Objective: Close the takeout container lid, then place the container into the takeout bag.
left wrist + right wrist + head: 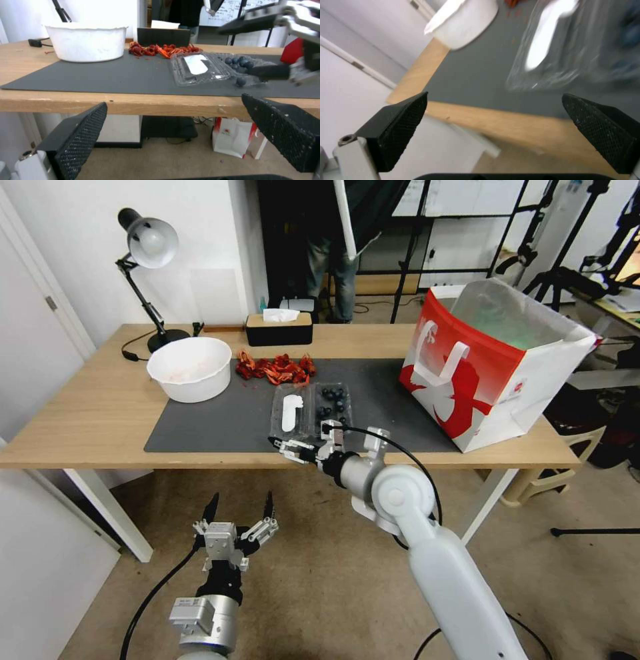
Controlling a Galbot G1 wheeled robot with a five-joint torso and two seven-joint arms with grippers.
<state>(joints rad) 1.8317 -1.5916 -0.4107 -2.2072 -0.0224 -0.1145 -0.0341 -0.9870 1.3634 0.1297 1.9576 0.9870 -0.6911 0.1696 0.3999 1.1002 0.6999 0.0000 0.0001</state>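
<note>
The takeout container [333, 403] lies open on the grey mat [213, 423], with dark blueberries in its base. Its lid [291, 411] is folded flat to the left, white label up, and shows in the left wrist view as the clear lid [200, 66]. My right gripper [307, 440] hovers open at the table's front edge, just in front of the container and apart from it. My left gripper [240, 511] hangs open below the table's edge with nothing between its fingers. The red and white takeout bag [493, 360] stands open at the table's right end.
A white bowl [190, 370] sits at the mat's left, with red scraps [277, 369] behind the container. A black tissue box [279, 328] and a desk lamp [150, 247] stand at the back. A person stands behind the table.
</note>
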